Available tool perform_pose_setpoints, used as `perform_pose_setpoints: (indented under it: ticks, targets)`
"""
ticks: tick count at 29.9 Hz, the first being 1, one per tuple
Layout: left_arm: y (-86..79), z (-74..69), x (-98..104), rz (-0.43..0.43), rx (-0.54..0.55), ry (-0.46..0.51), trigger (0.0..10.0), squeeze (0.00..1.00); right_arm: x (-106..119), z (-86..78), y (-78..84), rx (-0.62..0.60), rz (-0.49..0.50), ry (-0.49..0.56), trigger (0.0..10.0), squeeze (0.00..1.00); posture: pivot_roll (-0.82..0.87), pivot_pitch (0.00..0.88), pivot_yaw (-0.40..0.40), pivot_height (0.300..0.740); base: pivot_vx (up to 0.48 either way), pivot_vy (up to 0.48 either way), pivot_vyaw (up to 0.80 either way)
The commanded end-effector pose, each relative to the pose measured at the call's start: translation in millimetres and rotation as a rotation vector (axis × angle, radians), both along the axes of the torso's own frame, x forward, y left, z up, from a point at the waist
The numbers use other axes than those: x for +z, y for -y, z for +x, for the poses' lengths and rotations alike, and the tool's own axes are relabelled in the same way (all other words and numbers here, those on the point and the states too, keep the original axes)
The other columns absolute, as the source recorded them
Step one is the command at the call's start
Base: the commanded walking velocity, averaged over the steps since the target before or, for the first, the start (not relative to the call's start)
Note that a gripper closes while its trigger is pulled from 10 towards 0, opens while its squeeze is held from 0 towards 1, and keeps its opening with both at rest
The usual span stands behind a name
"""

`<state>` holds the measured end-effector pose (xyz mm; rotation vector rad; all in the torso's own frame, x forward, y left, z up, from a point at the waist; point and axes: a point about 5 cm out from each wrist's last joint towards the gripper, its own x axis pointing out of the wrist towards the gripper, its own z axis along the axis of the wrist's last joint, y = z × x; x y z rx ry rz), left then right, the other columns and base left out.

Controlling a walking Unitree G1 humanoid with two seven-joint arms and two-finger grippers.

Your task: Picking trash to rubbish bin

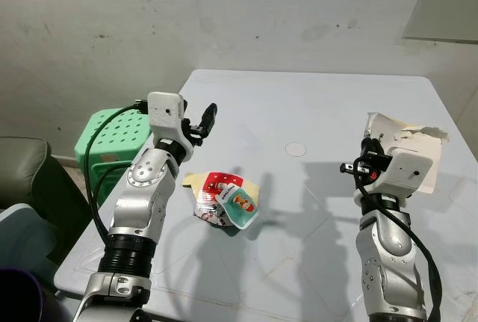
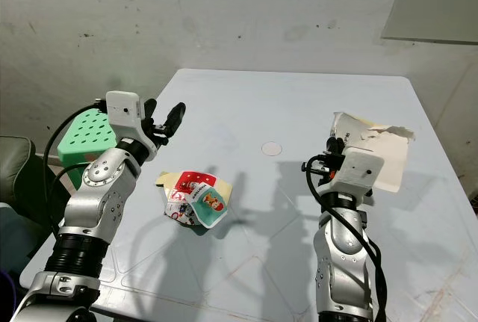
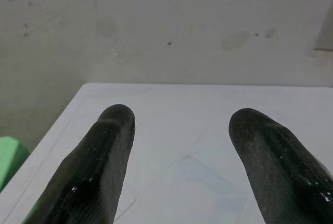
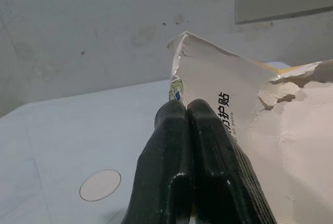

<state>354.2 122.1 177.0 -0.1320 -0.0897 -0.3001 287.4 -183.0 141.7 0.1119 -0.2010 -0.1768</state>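
In the left eye view, a pale grey tabletop (image 1: 314, 105) stands against a stained wall. A crumpled red and white snack wrapper (image 1: 226, 199) lies on it near the robot's left side, with a yellowish scrap tucked under it. A torn cream paper packet (image 1: 407, 146) is held above the right side of the tabletop, its ragged top edge up. Beyond the tabletop's left edge sits a green perforated stool. The left gripper (image 1: 203, 122) is raised above the tabletop, beyond the wrapper and apart from it. The right gripper (image 1: 367, 159) grips the near side of the packet.

The right eye view shows the same layout, plus a small round mark (image 2: 271, 147) on the tabletop between the two arms.

In the left wrist view, the two black fingers (image 3: 99, 167) stand well spread with nothing between them, above bare tabletop, and a green corner shows at the side.

In the right wrist view, the jaws are pressed together, pinching the edge of the packet, which has black printed characters on it. The packet rises past the fingertips (image 4: 174, 117), and the round mark lies on the tabletop beside them.
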Motion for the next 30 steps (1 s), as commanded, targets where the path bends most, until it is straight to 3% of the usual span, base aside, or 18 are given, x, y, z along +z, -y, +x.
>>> perform_pose_setpoints:
  ticks: [1, 9, 30]
  targets:
    - [-3.8, 1.9, -0.9, 0.001, 0.031, -0.021, 10.0, 0.00, 6.1, -1.4, -5.0, 0.017, -0.014, 0.021, 10.0, 0.00, -0.10, 0.000, 0.089, 0.740, 0.000, 0.000, 0.00]
    - [-4.4, -2.6, -6.9, 0.001, 0.034, -0.032, 10.0, 0.00, 2.5, -2.9, -6.8, 0.037, -0.029, -0.001, 10.0, 0.00, -0.08, 0.000, 0.064, 0.740, 0.000, 0.000, 0.00]
    - [-8.2, -5.2, -8.0, -0.017, 0.064, -0.033, 10.0, 0.00, 1.9, -1.3, -14.0, 0.087, -0.042, -0.022, 10.0, 0.00, -0.06, 0.000, 0.025, 0.740, -0.318, 0.000, 0.00]
